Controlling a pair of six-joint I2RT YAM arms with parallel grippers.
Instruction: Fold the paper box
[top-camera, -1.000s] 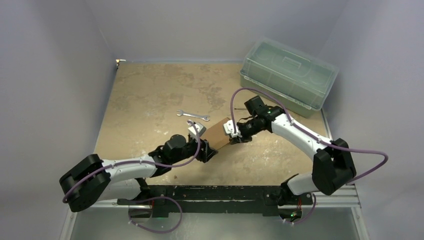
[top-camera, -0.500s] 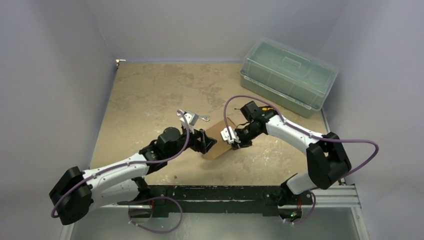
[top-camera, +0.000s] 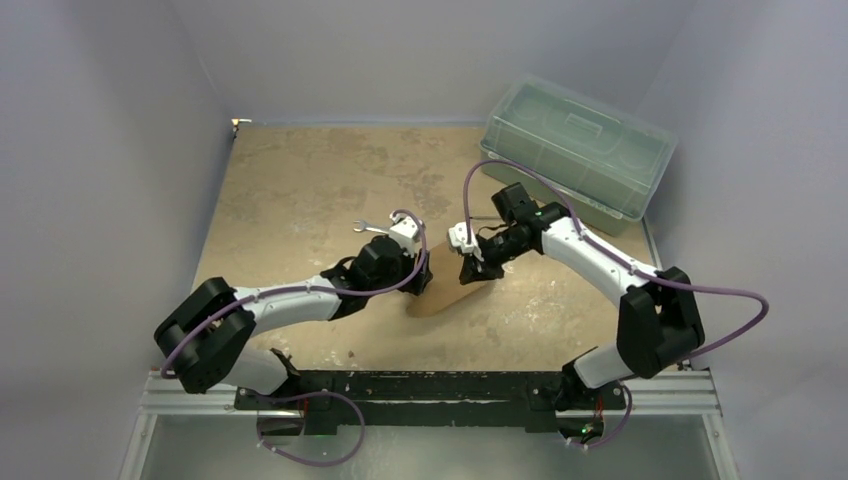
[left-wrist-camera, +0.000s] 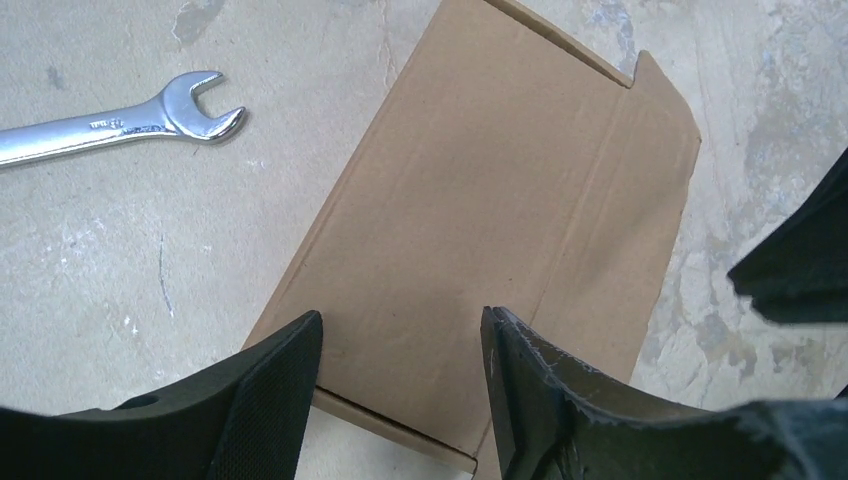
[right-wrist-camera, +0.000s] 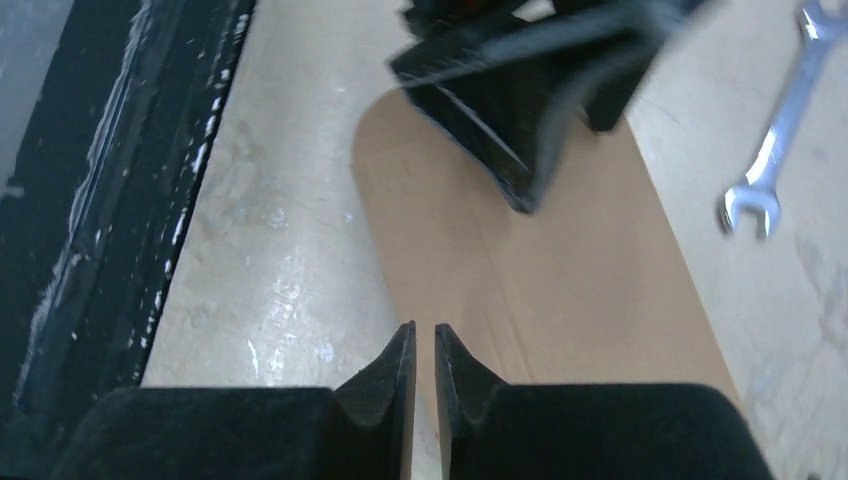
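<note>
We log the flat, creased brown cardboard paper box (left-wrist-camera: 500, 200) lying on the mottled beige surface (left-wrist-camera: 120, 260). The black left fingers (left-wrist-camera: 270, 400) are spread over one short end, released. The right fingers (right-wrist-camera: 385, 380) are nearly pinched together, grasping nothing.

no readable text, stamped marks on wrench (left-wrist-camera: 100, 128) too small to read

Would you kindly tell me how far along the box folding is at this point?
Done: nothing evident. The box lies flat on the table, with creases showing and no wall raised. In hand: the left claw hovers open over one end of it. The right claw is nearly closed and grips nothing that I can see. Left: all of the folding.
</note>
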